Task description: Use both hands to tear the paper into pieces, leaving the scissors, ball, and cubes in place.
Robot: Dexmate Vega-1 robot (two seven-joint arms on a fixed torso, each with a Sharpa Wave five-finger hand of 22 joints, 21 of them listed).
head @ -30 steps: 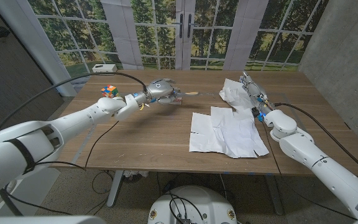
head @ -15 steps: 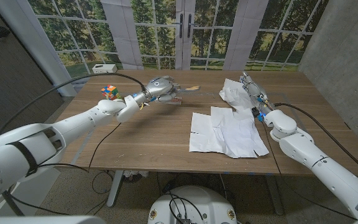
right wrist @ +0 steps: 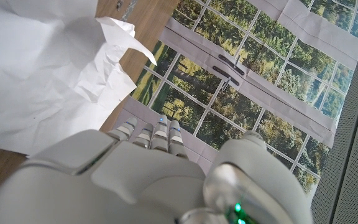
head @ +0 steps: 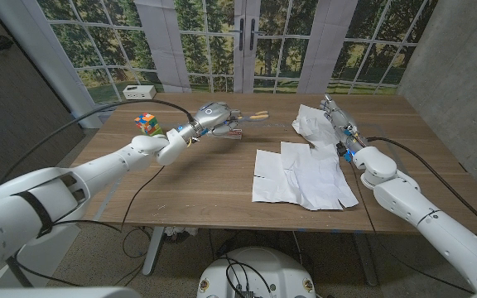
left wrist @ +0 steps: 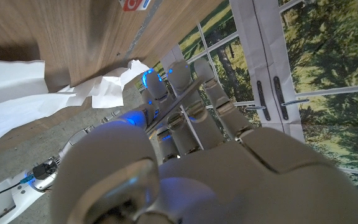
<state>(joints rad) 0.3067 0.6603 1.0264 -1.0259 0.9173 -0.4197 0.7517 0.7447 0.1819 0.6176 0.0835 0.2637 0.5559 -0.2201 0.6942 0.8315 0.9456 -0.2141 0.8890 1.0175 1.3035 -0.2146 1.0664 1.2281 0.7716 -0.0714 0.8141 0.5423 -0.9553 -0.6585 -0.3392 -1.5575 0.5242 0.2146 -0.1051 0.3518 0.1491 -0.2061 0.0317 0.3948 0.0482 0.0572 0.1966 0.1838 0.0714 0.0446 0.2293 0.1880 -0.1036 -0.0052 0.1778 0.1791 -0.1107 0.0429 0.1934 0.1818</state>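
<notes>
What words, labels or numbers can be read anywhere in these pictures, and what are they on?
No text can be read in any view.
Red and white label at the table's edge in the left wrist view: cut off and blurred, unreadable.
White box at the table's far left corner: small marks on its side, too small to read.
White paper sheets: blank.
Colour cube: plain coloured squares, no lettering.

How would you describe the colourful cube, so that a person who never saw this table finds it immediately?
Start at the wooden table and go to its far left corner, away from the white paper. The colourful cube stands there beside the left arm. It alone has small squares of many colours.
</notes>
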